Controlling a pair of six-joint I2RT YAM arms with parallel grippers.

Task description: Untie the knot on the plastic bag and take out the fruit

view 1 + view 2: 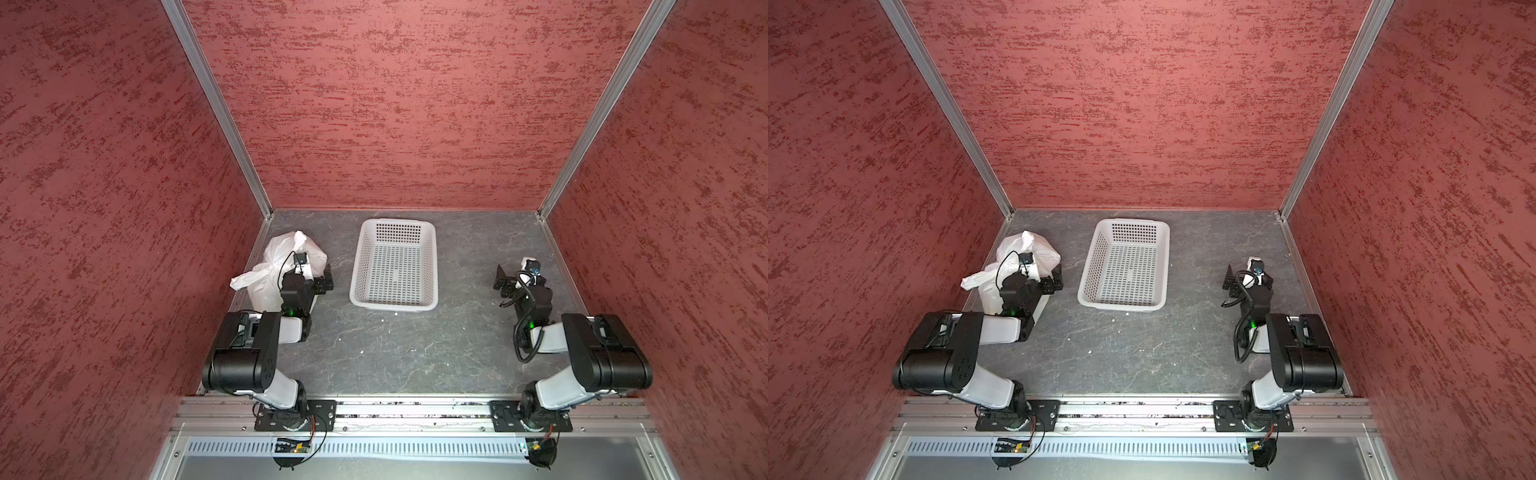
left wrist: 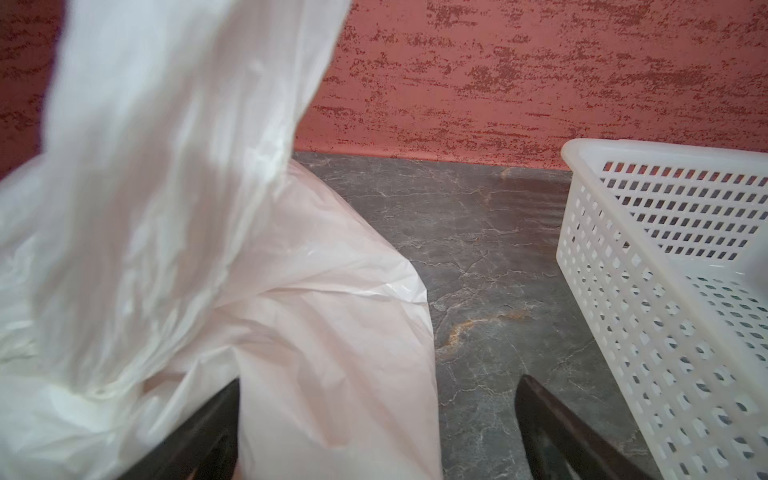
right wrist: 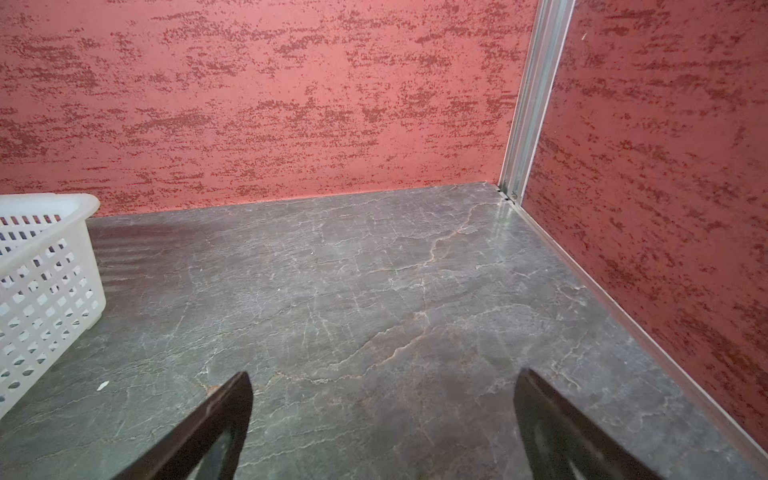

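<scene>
The plastic bag (image 1: 277, 266) sits at the far left of the desk (image 1: 415, 353), close against the left wall (image 1: 124, 208), bunched and crinkled, with a floppy handle end (image 1: 243, 281) sticking out toward that wall. Which fold is the knot cannot be told, and the fruit is hidden by the white plastic. The left end effector (image 1: 326, 282) hovers just beside the bag on the side facing the basket (image 1: 392, 302). In the left wrist view its jaws stand wide apart (image 2: 380, 380): a fold of the bag (image 2: 166, 208) spreads into the gap and lies against one finger (image 2: 208, 428), but nothing is gripped. The white perforated basket (image 1: 1121, 305) stands near the middle of the desk toward the back, well apart from the bag. The right end effector (image 1: 500, 282) hangs over bare desk on the right, also spread wide (image 3: 384, 374) and holding nothing, with the basket's corner (image 3: 45, 266) off to its side.
</scene>
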